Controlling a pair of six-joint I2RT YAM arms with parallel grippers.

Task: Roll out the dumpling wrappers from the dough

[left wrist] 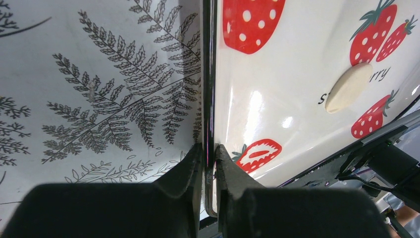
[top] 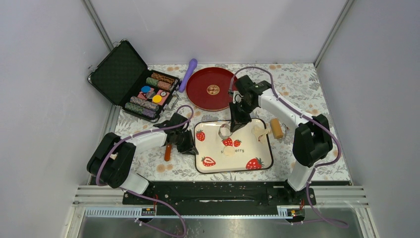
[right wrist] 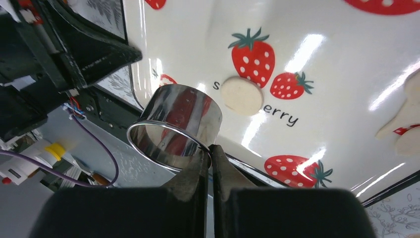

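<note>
The right gripper [right wrist: 209, 149] was clamped on the thin wall of a polished steel ring [right wrist: 173, 119], its two black fingers pinched together with the metal between them. The ring — a short, mirror-bright band, open top and bottom — hung over the far left part of a glossy white tray [right wrist: 337, 84] printed with red strawberries; whether it touched the tray could not be told. Near the tray's middle, just beside two printed berries, lay the wrapper [right wrist: 241, 95], a flat, round, matte cream disc with a smooth edge. Toward the tray's right side sat the dough [right wrist: 403, 121], a pale, thin, irregular piece with a ragged outline, well apart from the wrapper.

The left gripper [left wrist: 209, 148] was closed on the tray's dark left rim, one finger on each side. Under it spread a cloth [left wrist: 114, 99] patterned with grey ferns. A short wooden roller [top: 276, 128] lay just beside the tray's right edge. Beyond the tray stood a round red plate [top: 198, 94] and an open black case [top: 116, 74] of coloured chips.
</note>
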